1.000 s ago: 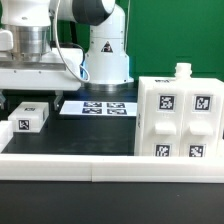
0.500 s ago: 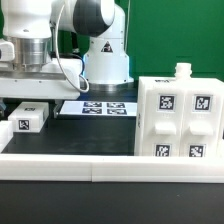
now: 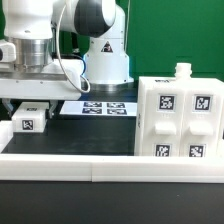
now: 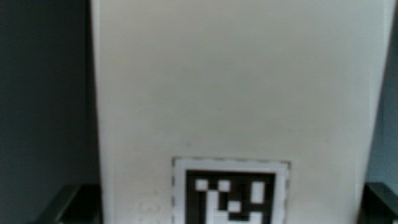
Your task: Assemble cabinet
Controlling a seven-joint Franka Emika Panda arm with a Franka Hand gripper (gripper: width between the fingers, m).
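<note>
The cabinet body (image 3: 178, 118), a big white box with square tags on its front, stands at the exterior view's right behind the low white wall. A small white tagged panel (image 3: 30, 121) lies on the dark table at the exterior view's left. My gripper (image 3: 28, 112) is down over this panel, one finger on each side of it. In the wrist view the panel (image 4: 231, 100) fills the picture with its tag near the fingers, and the dark fingertips (image 4: 75, 203) sit against its two edges. The jaws look closed on it while it rests on the table.
The marker board (image 3: 103, 106) lies flat in the middle, in front of the white robot base (image 3: 105, 55). A low white wall (image 3: 90, 165) runs across the front. A small white knob (image 3: 183, 70) sticks up from the cabinet body's top.
My gripper came down onto the small panel. The panel turned slightly and now faces squarely between the fingers. The cabinet body has not moved.
</note>
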